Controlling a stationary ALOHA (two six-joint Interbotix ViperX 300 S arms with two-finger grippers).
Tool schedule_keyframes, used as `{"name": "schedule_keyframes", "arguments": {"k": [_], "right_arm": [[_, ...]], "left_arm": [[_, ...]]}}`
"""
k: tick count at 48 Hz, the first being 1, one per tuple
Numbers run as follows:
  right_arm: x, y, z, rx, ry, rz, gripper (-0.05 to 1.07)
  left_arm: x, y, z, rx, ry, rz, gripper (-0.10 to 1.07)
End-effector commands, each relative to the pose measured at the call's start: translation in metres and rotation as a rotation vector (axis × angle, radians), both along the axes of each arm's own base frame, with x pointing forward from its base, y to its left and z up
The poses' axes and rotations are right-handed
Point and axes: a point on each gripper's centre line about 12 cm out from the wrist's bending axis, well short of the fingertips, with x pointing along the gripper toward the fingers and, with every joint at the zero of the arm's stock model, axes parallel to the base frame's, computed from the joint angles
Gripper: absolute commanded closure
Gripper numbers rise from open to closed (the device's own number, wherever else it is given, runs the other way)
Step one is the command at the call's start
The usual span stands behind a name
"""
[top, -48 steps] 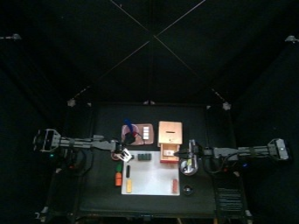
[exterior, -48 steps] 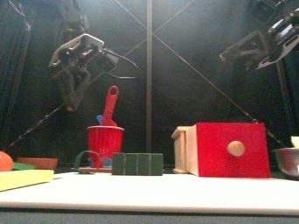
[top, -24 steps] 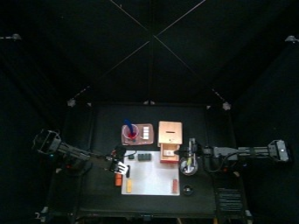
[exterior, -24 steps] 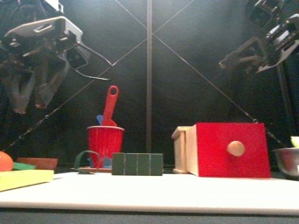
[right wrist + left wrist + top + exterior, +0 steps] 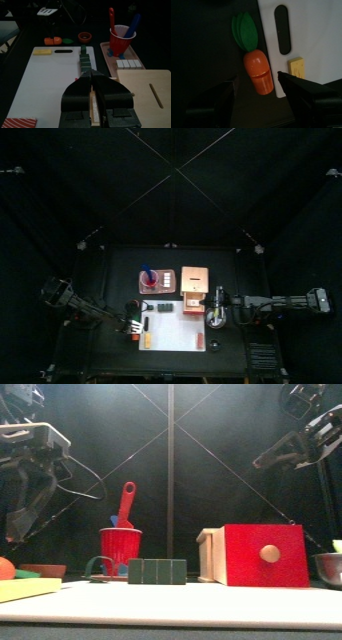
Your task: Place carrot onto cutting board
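The carrot (image 5: 259, 73), orange with green leaves, lies on the black table just off the edge of the white cutting board (image 5: 314, 35), near its handle slot. My left gripper (image 5: 256, 80) hovers over it, open, with one jaw on either side of the carrot and not touching it. The right wrist view shows the carrot (image 5: 53, 40) beyond the far end of the cutting board (image 5: 53, 80). My right gripper (image 5: 93, 80) hangs shut above the board's right edge, with nothing in it. From above, the left gripper (image 5: 134, 320) is at the board's left end.
A yellow piece (image 5: 296, 67) lies on the board's corner by the carrot. A red cup (image 5: 121, 39) with utensils, a green block (image 5: 85, 59) and a tan wooden box with its red-fronted drawer open stand around the board.
The left gripper has opened wide. The left arm has drawn back to the left and come down over the carrot. The right arm has hardly moved.
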Motion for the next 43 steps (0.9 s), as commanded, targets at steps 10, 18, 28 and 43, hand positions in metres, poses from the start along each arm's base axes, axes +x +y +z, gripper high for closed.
{"name": "schedule_keyframes", "arguments": {"k": [10, 18, 28, 43], "right_arm": [[0.002, -0.001, 0.005, -0.001, -0.011, -0.003, 0.98], [0.002, -0.001, 0.005, -0.001, -0.011, -0.002, 0.98], [0.002, -0.001, 0.005, -0.002, -0.011, -0.003, 0.98], [0.002, -0.001, 0.004, 0.0, 0.008, -0.005, 0.98]], "left_arm": [[0.004, -0.004, -0.014, 0.016, 0.032, 0.003, 0.06], [0.003, -0.003, -0.018, 0.019, 0.046, 0.007, 0.16], [0.0, -0.003, -0.024, 0.014, 0.068, 0.011, 0.34], [0.019, 0.001, 0.016, -0.005, -0.066, -0.018, 0.37]]}}
